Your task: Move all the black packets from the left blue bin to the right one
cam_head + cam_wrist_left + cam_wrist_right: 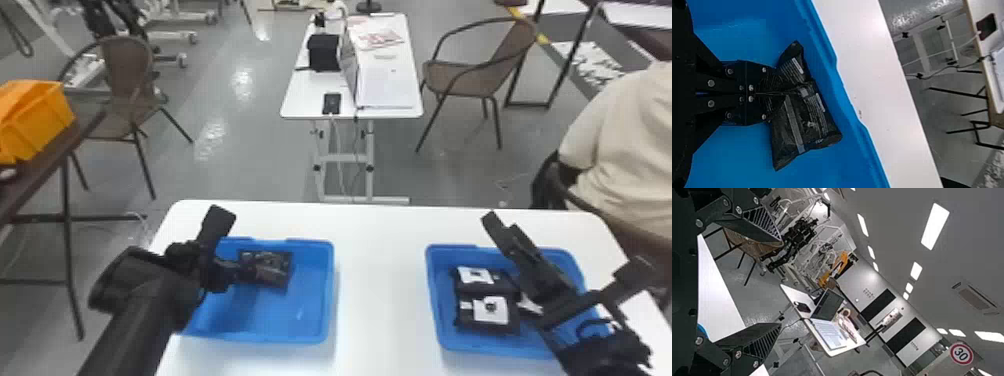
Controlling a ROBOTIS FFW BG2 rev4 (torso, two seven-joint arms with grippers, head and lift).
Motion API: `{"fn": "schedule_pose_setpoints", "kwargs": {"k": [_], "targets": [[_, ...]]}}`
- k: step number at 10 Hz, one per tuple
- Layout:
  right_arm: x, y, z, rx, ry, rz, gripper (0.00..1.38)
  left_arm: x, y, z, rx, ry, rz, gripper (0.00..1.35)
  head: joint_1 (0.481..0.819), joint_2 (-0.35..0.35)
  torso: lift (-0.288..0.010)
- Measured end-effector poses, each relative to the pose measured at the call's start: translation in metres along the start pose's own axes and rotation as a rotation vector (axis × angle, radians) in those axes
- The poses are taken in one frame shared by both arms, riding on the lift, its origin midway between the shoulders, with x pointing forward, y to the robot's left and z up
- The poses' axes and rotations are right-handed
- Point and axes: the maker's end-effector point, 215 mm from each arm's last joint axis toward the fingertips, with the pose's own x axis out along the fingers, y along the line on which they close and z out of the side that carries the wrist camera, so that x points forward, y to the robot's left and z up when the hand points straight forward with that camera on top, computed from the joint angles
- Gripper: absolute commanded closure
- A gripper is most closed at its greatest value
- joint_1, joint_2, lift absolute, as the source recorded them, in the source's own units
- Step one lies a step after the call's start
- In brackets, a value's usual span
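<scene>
Left gripper: fingers closed on a black packet, pinched near its middle, over the left blue bin. Cannot tell if the packet touches the bin floor. Left wrist view: the packet lies across the fingertips, pale printed strips on dark film, bin rim near it.

Right blue bin: two black packets with white labels side by side, at least. Right gripper: fingers spread wide, overlapping this bin in head view. Both bins on white table, well apart.
</scene>
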Motion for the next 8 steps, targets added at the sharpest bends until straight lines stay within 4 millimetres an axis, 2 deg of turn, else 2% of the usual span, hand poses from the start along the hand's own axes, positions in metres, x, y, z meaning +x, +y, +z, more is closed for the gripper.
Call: {"fn": "schedule_pose_setpoints", "kwargs": {"k": [1,3,4,5,6,7,8], "targets": [[0.000,0.001,-0.002,0.005,0.001,0.000,0.27,-0.008,-0.005,0.019,-0.010,-0.092,-0.008,1.22,0.695,0.045,0.000],[0.001,0.004,-0.008,0.014,0.007,0.004,0.27,-0.025,-0.032,0.052,-0.028,-0.251,-0.077,1.22,0.695,0.023,0.000],[0.002,0.007,-0.013,0.022,0.017,0.010,0.27,-0.030,-0.043,0.059,-0.026,-0.285,-0.104,1.22,0.695,0.014,0.000],[0.005,0.010,-0.018,0.031,0.025,0.016,0.27,-0.031,-0.049,0.056,-0.031,-0.285,-0.116,1.22,0.695,0.015,0.000],[0.007,0.012,-0.021,0.036,0.029,0.022,0.27,-0.028,-0.050,0.046,-0.039,-0.251,-0.116,1.14,0.695,0.017,0.000],[0.008,0.014,-0.022,0.039,0.032,0.028,0.27,-0.025,-0.048,0.032,-0.033,-0.191,-0.109,0.77,0.695,0.027,0.000],[0.009,0.015,-0.023,0.040,0.033,0.030,0.27,-0.025,-0.041,0.022,-0.016,-0.132,-0.095,0.55,0.695,0.039,0.000]]}}
